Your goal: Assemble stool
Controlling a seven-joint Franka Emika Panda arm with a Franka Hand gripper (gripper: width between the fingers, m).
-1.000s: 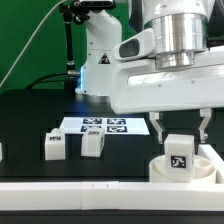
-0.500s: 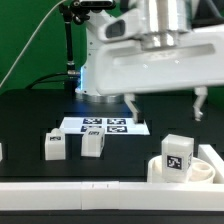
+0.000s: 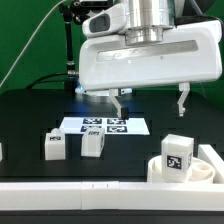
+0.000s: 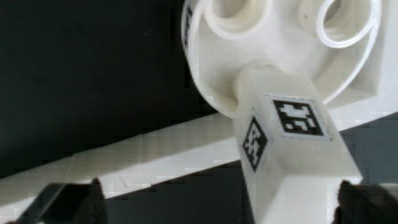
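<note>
The round white stool seat lies at the front of the exterior view's right, against the white wall strip. One tagged white leg stands upright in it. Two more tagged legs lie on the black table to the left. My gripper hangs open and empty above the table, behind and well above the seat. In the wrist view the seat and its leg lie below the gripper, with the dark fingertips apart on either side of the leg.
The marker board lies flat behind the two loose legs. A long white wall strip runs along the front edge. A small white piece shows at the exterior view's left edge. The arm's base stands at the back.
My gripper has let go of the leg standing in the seat, risen, and moved toward the exterior view's left. The leg stays upright in the seat.
</note>
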